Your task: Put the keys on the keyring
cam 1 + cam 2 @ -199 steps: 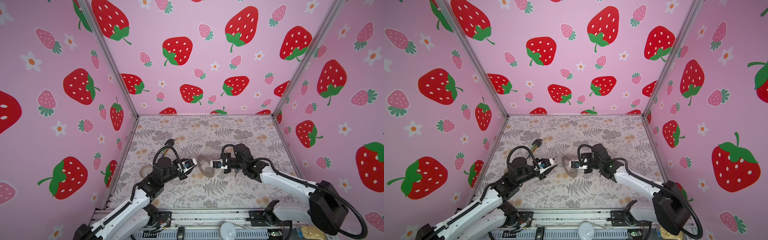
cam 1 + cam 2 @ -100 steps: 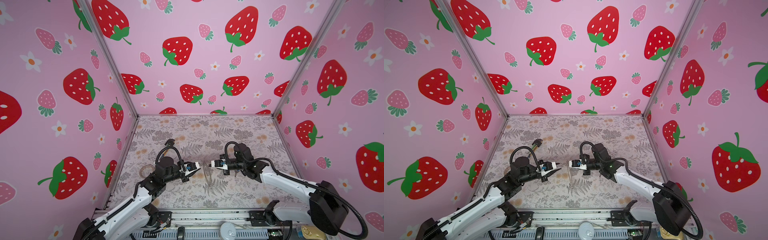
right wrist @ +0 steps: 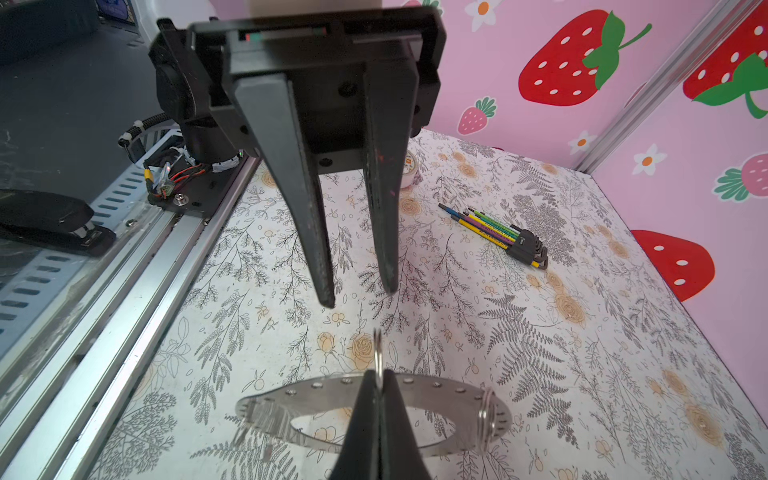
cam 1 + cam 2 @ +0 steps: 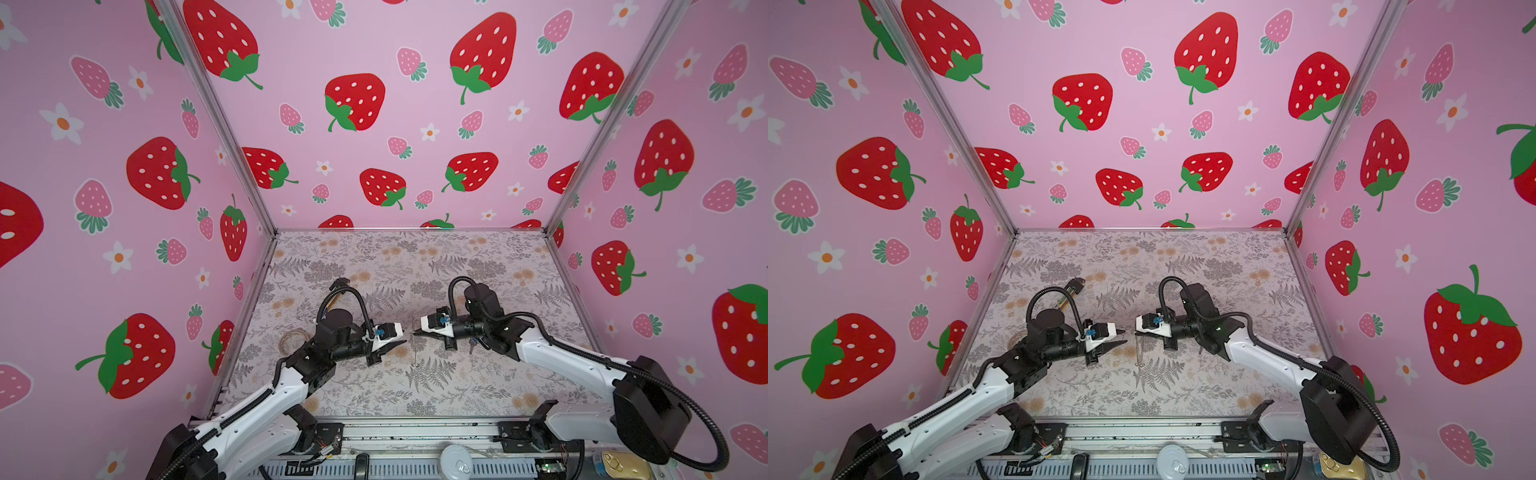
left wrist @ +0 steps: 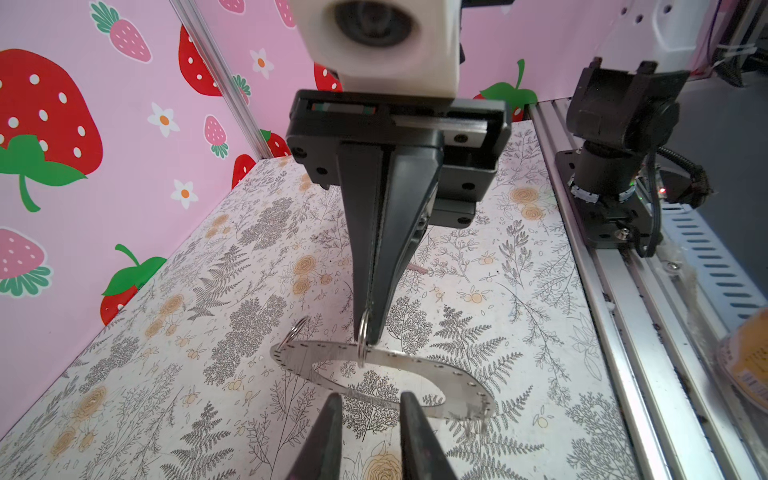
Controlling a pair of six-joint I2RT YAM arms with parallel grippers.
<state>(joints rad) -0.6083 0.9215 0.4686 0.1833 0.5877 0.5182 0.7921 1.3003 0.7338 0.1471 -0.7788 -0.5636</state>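
The keyring (image 3: 440,395) is a large flat grey ring with small holes along its rim. It hangs above the floral mat, edge-on in both top views (image 4: 414,347) (image 4: 1139,351). My right gripper (image 3: 377,384) is shut on a small wire loop (image 5: 363,338) at the keyring's rim. My left gripper (image 5: 370,405) faces it from the left, open, with its fingertips (image 5: 332,401) at the keyring's near edge (image 5: 374,397) and not pinching it. A second wire loop (image 3: 485,409) sits on the rim. I cannot make out the keys in any view.
A bundle of coloured hex keys (image 3: 498,235) in a black holder lies on the mat behind the left arm (image 4: 332,291). A pale tan coil (image 4: 291,338) lies by the left wall. The metal front rail (image 5: 602,270) bounds the mat; pink walls close the other sides.
The keyring has swung from face-on to edge-on in the top views. My left gripper has moved right up to it and narrowed its jaws. The right gripper has stayed shut.
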